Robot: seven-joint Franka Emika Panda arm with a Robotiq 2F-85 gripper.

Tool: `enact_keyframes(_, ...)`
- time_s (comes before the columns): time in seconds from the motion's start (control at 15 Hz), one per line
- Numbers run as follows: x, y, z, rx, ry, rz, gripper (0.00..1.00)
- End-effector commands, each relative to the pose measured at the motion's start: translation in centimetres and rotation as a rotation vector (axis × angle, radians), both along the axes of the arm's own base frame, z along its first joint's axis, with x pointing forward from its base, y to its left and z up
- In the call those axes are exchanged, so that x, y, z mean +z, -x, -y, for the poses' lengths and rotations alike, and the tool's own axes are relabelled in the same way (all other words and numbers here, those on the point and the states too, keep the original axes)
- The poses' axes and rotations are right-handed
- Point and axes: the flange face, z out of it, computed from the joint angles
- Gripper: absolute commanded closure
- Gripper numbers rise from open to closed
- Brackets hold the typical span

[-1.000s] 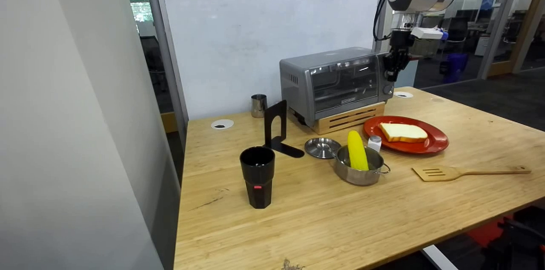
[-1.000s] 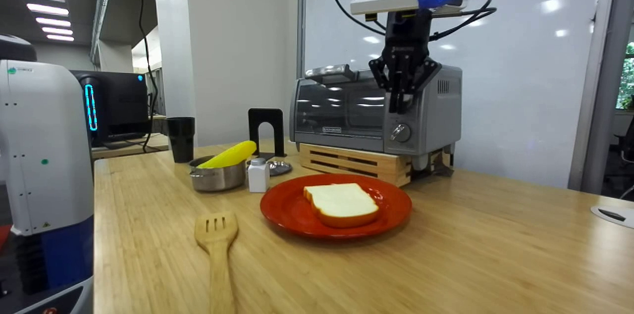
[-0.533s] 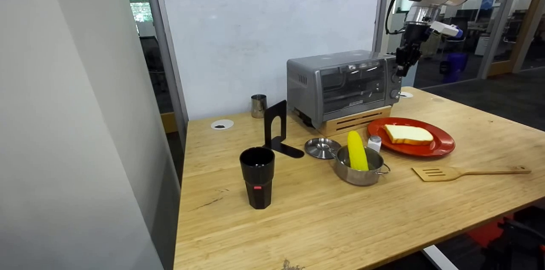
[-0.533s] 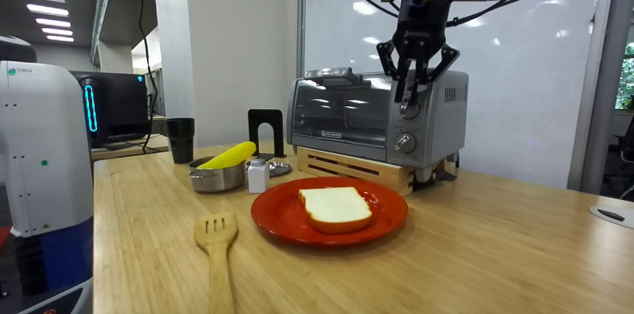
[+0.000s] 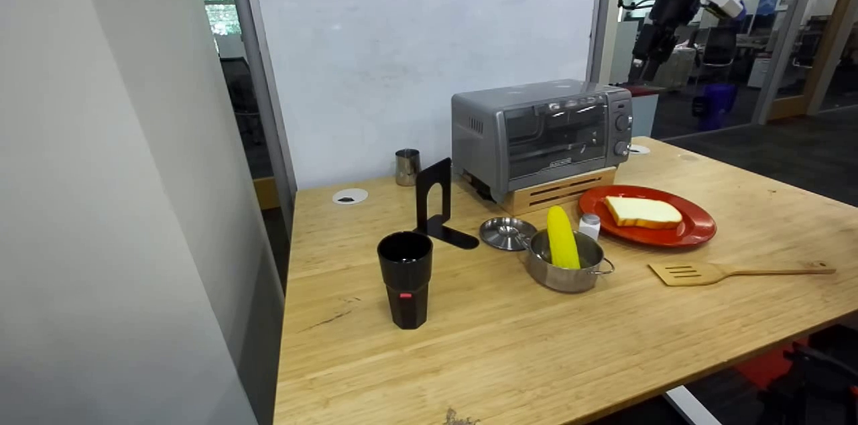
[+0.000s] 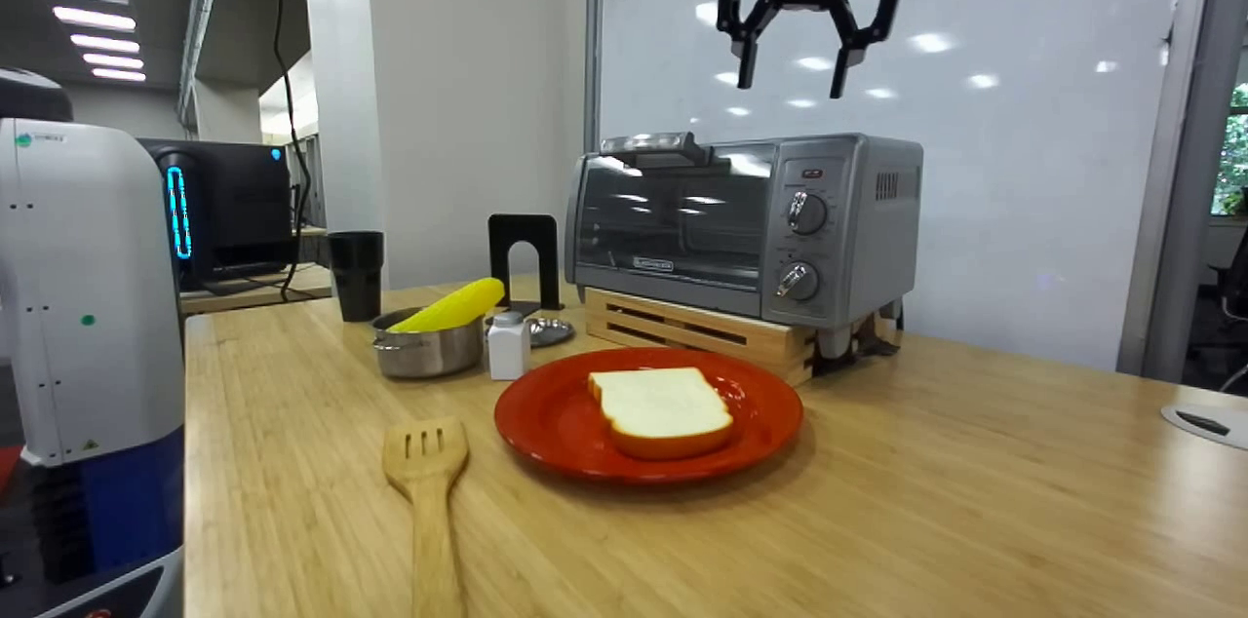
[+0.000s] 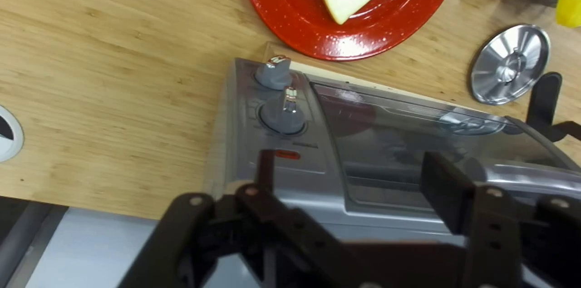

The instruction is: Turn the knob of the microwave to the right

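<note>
The silver microwave (image 6: 887,248), with its dark glass door (image 6: 673,218) shut, stands on a slatted wooden stand (image 6: 702,330). Its front panel carries an upper knob (image 6: 806,212) and a lower knob (image 6: 798,281). The upper knob's chrome bar is almost upright, its top leaning slightly right; the lower one's bar lies diagonal. My gripper (image 6: 793,82) hangs above the right part of the microwave, touching neither knob. Its fingers are spread, with nothing between them. The wrist view has both knobs unobstructed, the upper knob (image 7: 283,113) just beyond the left fingertip (image 7: 266,163).
A red plate (image 6: 546,433) with a bread slice (image 6: 663,408) lies before the microwave. Nearby are a white shaker (image 6: 509,345), a pot (image 5: 560,277) holding a yellow object, a lid (image 5: 507,232), a black bookend (image 5: 439,230), a black cup (image 5: 405,277) and a spatula (image 5: 704,272).
My gripper has lifted up off the control panel and its fingers have spread, uncovering the upper knob. The microwave and plate shifted slightly during the first half second, then stayed put.
</note>
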Motion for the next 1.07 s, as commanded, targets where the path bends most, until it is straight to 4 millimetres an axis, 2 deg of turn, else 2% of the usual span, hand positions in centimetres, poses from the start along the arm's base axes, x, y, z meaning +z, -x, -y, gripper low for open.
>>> enact_keyframes(0.0, 2.3, 2.5, -3.7, 0.005, -0.022, -0.075, 0.00)
enact_keyframes(0.2, 3.9, 4.3, -7.6, -0.031, -0.029, -0.158, 0.00)
enact_keyframes(0.4, 4.5, 5.6, -11.1, -0.121, 0.005, -0.201, 0.00)
enact_keyframes(0.53, 4.0, 6.0, -13.2, -0.161, 0.028, -0.230, 0.00)
enact_keyframes(0.87, 0.3, 6.3, -17.7, -0.209, 0.039, -0.309, 0.00)
enact_keyframes(0.93, -0.5, 6.3, -18.2, -0.227, 0.032, -0.320, 0.00)
enact_keyframes(1.0, 0.7, 5.7, -17.3, -0.199, 0.030, -0.322, 0.00)
